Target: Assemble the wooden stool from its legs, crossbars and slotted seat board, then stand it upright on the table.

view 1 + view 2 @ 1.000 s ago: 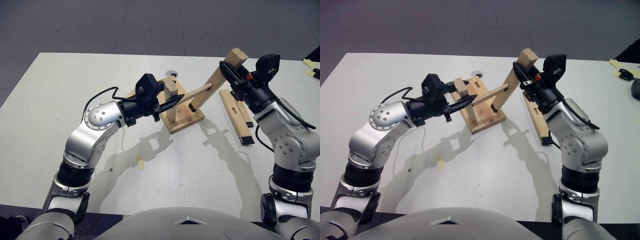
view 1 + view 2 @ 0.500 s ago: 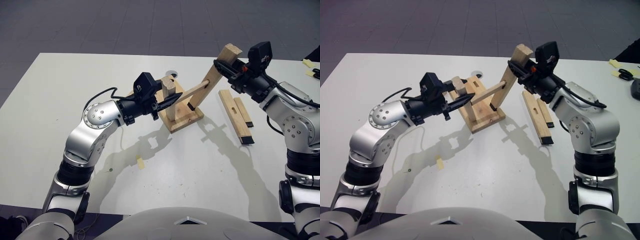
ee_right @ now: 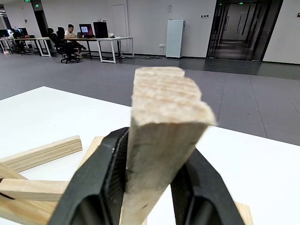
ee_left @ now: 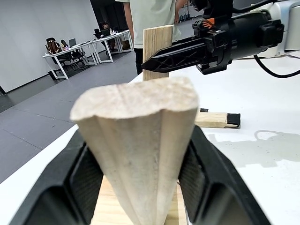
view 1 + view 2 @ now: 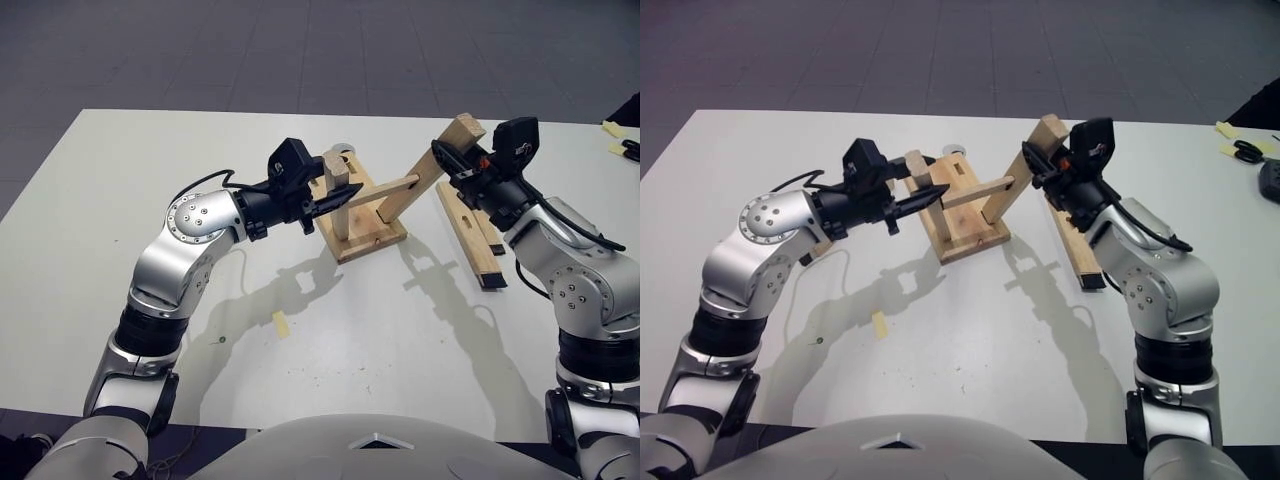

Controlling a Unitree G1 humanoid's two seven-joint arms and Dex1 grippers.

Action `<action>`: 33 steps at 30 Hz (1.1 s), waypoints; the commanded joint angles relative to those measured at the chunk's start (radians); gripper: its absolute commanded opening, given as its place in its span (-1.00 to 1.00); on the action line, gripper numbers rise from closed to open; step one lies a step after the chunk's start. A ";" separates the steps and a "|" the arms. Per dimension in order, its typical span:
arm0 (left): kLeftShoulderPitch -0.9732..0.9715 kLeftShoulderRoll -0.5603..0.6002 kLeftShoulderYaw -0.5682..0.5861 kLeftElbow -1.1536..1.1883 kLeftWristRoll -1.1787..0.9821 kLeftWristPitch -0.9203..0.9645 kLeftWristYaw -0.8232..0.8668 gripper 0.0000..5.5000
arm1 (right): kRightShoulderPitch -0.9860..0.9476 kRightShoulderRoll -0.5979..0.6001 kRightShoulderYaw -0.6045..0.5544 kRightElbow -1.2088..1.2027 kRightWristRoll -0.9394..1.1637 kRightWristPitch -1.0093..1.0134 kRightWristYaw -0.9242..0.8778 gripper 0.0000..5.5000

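Observation:
The slotted seat board (image 5: pixel 372 238) lies flat on the table. One wooden leg (image 5: pixel 339 196) stands upright on it, and my left gripper (image 5: pixel 340 198) is shut on that leg; its black fingers (image 4: pixel 82 180) press both sides of the leg (image 4: pixel 138 140). A second leg (image 5: pixel 445 152) leans tilted over the board's right side, with my right gripper (image 5: pixel 452 160) shut on it near its top; the fingers (image 3: pixel 101 173) clamp the leg (image 3: pixel 161 126). A crossbar (image 5: pixel 385 188) runs from the tilted leg toward the upright one.
Two loose wooden pieces (image 5: pixel 472 235) lie side by side on the table right of the board. A round hole (image 5: pixel 343 147) sits behind the board. A yellow scrap (image 5: pixel 280 323) lies on the front of the table (image 5: pixel 120 200). Small items (image 5: pixel 612 128) rest at the far right edge.
My right gripper has swung the tilted leg up and then back down, bringing the crossbar's free end closer to the upright leg. The left gripper stays on its leg, shifted slightly.

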 commanded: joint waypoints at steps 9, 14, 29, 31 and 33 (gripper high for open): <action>-0.043 0.008 0.006 0.060 0.071 -0.003 0.026 -0.26 | 0.031 0.172 -0.089 -0.026 0.136 0.012 0.071 0.19; -0.087 -0.017 0.058 0.065 0.029 0.018 0.040 0.06 | -0.038 0.179 -0.235 -0.036 0.249 -0.011 0.042 0.50; -0.317 -0.158 0.341 0.061 -0.282 0.209 0.270 0.89 | -0.322 0.183 -0.198 0.061 0.221 -0.077 -0.138 0.96; -0.317 -0.155 0.352 0.086 -0.257 0.199 0.303 0.95 | -0.427 0.155 -0.231 0.097 0.202 -0.115 -0.132 0.96; -0.315 -0.149 0.362 0.100 -0.243 0.197 0.317 0.95 | -0.498 0.130 -0.283 0.114 0.209 -0.131 -0.145 0.96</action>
